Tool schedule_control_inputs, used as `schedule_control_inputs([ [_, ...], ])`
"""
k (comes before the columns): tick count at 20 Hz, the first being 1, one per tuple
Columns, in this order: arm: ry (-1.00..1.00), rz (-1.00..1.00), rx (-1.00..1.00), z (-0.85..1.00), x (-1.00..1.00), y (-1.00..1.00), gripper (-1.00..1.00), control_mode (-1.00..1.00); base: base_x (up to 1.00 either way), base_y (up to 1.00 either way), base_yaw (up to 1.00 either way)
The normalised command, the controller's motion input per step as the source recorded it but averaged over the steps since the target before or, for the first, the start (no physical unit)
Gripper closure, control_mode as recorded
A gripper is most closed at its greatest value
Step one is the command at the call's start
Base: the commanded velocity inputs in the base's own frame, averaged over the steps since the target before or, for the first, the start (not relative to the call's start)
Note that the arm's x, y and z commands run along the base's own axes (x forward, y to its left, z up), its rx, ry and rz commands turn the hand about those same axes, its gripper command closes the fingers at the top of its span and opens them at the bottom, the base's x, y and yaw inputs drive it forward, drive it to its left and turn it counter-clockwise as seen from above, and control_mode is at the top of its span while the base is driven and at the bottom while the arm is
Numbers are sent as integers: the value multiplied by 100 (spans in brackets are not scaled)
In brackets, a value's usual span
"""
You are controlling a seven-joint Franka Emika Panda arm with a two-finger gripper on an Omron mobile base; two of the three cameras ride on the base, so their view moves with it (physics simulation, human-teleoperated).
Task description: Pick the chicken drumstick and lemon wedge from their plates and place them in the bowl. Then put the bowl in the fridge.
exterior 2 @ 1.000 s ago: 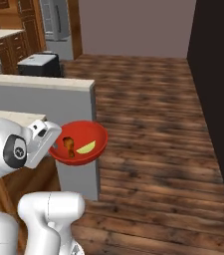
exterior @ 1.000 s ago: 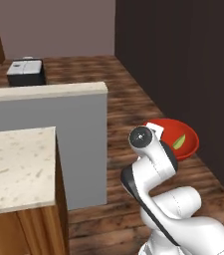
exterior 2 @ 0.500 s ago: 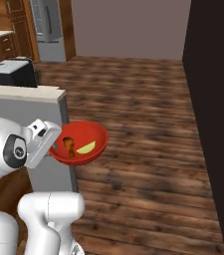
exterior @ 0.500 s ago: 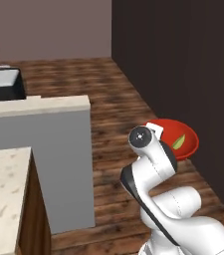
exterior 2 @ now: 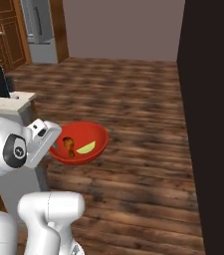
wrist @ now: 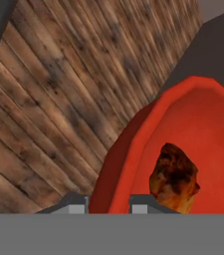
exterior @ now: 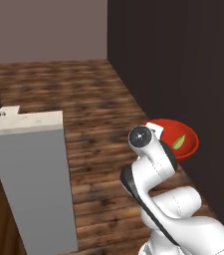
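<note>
My tool [wrist: 108, 203] is clamped on the rim of the deep glossy red bowl [exterior 2: 83, 142], carried above the wooden floor. The brown roasted chicken drumstick [exterior 2: 68, 145] and yellow-green lemon wedge [exterior 2: 86, 148] already lie inside; only the fridge step is left.

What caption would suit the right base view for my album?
White arm's gripper carries a red bowl holding a chicken drumstick and lemon wedge above wooden flooring.
</note>
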Motion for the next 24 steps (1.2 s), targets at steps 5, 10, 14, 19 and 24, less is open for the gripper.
schedule_control_inputs([
  [5,0,0,0,0,0,0,100,100,71,-37,0],
  [10,0,0,0,0,0,0,100,100,78,-1,-1],
  [14,0,0,0,0,0,0,100,100,79,0,0],
  [19,0,0,0,0,0,0,100,100,79,4,-3],
  [24,0,0,0,0,0,0,100,100,79,11,-7],
])
